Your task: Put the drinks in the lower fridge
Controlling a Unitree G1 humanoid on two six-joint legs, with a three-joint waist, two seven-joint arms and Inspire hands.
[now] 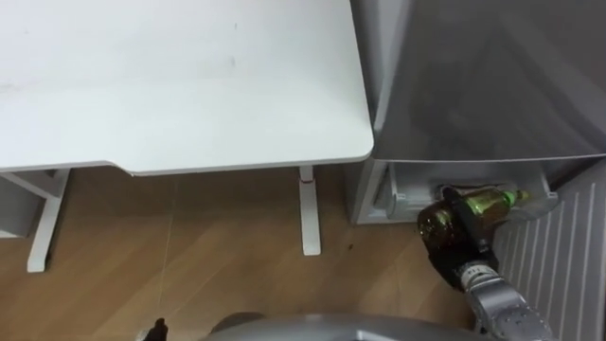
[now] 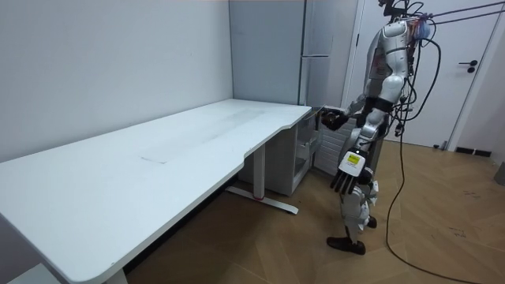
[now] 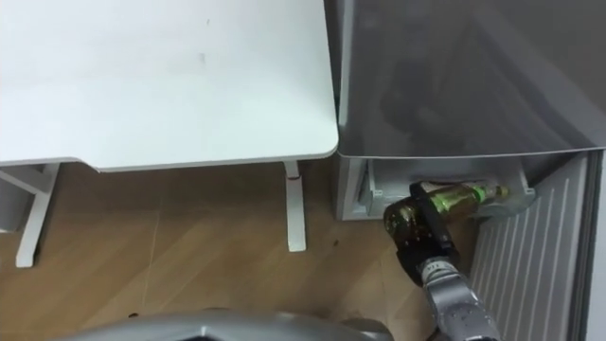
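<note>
- The bottle [image 1: 478, 204] is clasped sideways in the right robot hand [image 1: 453, 254], ready to be slid into the open lower fridge [image 1: 405, 188] just ahead.
- The left robot hand [image 2: 345, 180] is hung relaxed, unneeded.

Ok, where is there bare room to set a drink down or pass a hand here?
The white table is bare right up to the fridge. The floor strip between the table leg and the fridge is free too. Crowded: the lower fridge's opening, where the right hand holds the bottle beside the open door.
</note>
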